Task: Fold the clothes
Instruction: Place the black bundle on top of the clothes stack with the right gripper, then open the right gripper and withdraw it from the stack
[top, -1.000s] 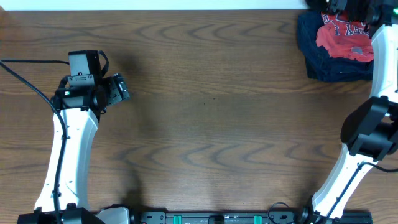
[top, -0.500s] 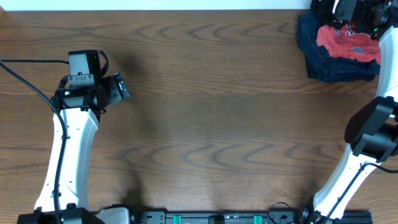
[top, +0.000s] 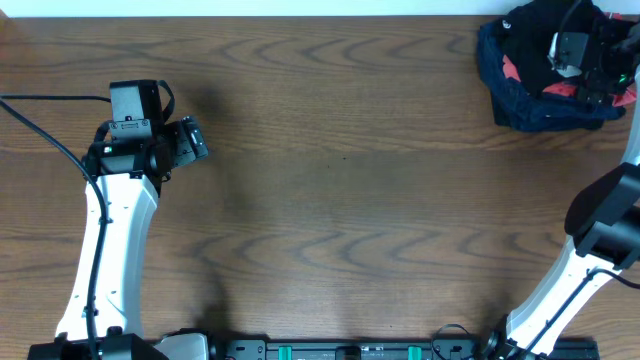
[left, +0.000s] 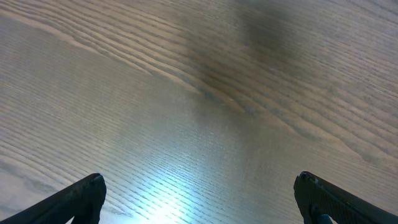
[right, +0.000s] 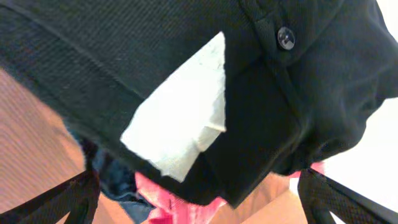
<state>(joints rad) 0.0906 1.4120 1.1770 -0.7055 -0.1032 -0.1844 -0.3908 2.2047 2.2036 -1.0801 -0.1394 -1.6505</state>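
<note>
Bench (top: 340, 180) far-right corner: black trousers (top: 540, 35) newly covered the red T-shirt (top: 562, 88), so unfolding remained. Right gripper (top: 578, 58) open; left gripper (left: 199, 205) apart, idle.

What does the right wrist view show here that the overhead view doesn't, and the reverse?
Only the right wrist view shows the black trousers' white inner tag and a small dark button close up. Only the overhead view shows the left gripper idle over the bare table. Both show black fabric over the red T-shirt and the navy garment.
</note>
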